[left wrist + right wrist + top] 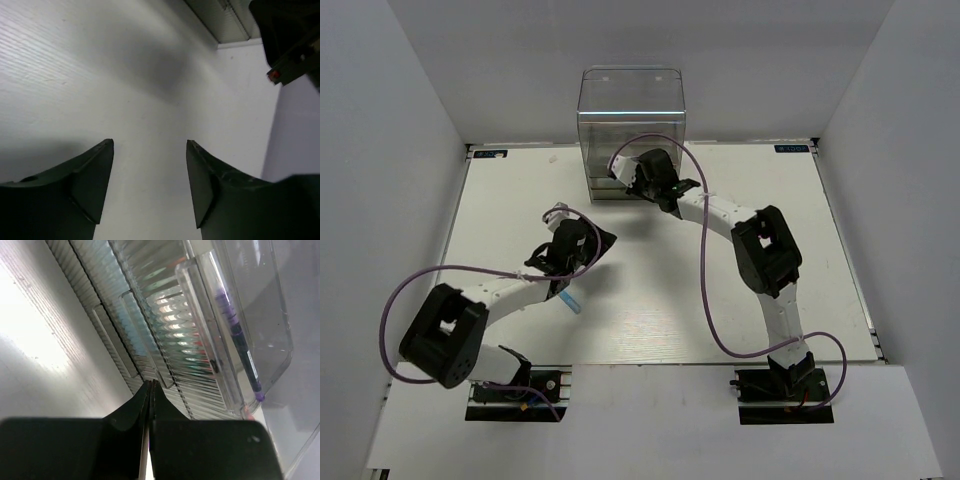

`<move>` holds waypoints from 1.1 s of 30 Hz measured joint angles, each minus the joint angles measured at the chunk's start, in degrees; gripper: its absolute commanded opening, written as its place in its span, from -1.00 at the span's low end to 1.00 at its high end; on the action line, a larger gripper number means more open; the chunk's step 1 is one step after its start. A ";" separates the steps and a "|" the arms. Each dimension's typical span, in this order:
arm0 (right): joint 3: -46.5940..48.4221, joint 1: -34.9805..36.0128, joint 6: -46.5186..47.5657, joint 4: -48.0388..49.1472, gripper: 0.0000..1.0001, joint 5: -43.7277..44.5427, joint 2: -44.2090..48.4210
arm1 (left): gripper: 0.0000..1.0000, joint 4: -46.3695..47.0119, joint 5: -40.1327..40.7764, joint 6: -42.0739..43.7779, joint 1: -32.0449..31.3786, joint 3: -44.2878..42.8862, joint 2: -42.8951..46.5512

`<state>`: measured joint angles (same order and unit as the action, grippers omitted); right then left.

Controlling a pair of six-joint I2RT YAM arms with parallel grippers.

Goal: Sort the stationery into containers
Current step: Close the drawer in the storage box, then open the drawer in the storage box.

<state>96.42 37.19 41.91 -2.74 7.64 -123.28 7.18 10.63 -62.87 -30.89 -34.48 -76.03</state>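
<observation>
Nearest the arm bases, a stubby light-blue marker is seen lying flat on the white table, just beside the left forearm. Its long axis is slanted, running from far-left to near-right. The marker lies behind the left claw, toward the near edge. It is well apart from the right arm, so the left arm is judged the nearer one for a pickup. To reach it, the claw would have to be drawn back and turned down.

The left claw is held apart with nothing between its dark, matte, wedge-shaped fingers. Only bare, faintly grained tabletop is shown beneath them.

Farther off, the right claw is pressed together on nothing. Its tips are set against, or just beside, the drawer fronts of the cabinet; contact cannot be told.

The cabinet is made of clear, glossy plastic with rounded corners, and its shallow drawer fronts are finely ribbed. Inside one drawer a thin purple pen is seen lying along its length. Coloured glints are seen behind the ribbing, but what they are cannot be made out.
</observation>
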 measured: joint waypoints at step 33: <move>-48.59 -11.93 -16.63 -3.82 -0.46 -22.10 38.14 | -0.19 43.52 -0.50 -18.47 3.37 -30.51 -52.17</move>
<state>47.83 25.26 25.28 -6.57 -14.46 -85.14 50.70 10.13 -81.34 -27.53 -64.99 -128.20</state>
